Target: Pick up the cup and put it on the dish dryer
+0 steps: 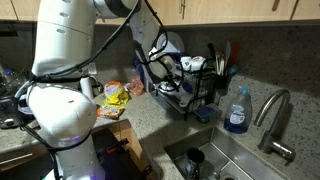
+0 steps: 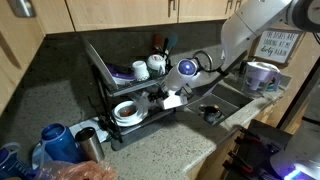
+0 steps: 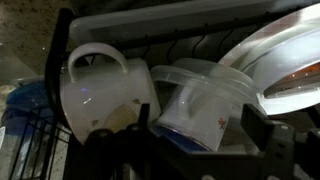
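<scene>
Showed the cup [image 3: 95, 85] resting in the dish dryer [image 2: 97, 68], at ten o'clock of the gripper [image 3: 190, 130]; jaws spread, holding nothing. Called, seemingly, for a straight retreat toward six o'clock, clear of the cup's handle and the plastic container [image 3: 205, 110].

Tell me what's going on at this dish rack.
The robot arm has its gripper inside the dish rack. The jaws look open, with a white cup beside one finger, next to a clear tub and plates. The cup seems set in the rack, not gripped.
</scene>
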Controlling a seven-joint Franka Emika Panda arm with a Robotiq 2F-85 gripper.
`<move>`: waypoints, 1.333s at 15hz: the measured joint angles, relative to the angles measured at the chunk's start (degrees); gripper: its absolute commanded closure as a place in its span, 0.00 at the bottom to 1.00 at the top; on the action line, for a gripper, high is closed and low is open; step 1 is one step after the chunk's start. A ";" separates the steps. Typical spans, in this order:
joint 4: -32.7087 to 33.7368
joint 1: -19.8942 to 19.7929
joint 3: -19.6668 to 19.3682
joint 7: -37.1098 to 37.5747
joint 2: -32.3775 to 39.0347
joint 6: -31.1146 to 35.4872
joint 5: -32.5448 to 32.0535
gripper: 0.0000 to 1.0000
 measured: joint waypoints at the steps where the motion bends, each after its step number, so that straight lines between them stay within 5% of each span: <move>1: -0.29 -0.03 0.00 -0.35 -0.59 0.41 0.57 0.00; 6: -3.30 -1.35 0.58 -7.19 -3.27 7.16 6.93 0.00; 11: -11.36 -5.25 5.78 -25.52 -3.96 17.12 24.06 0.00; 14: -16.07 -12.51 16.32 -31.54 -3.88 18.22 29.34 0.00; 20: -18.99 -33.79 41.78 -38.75 -1.72 13.06 34.80 0.00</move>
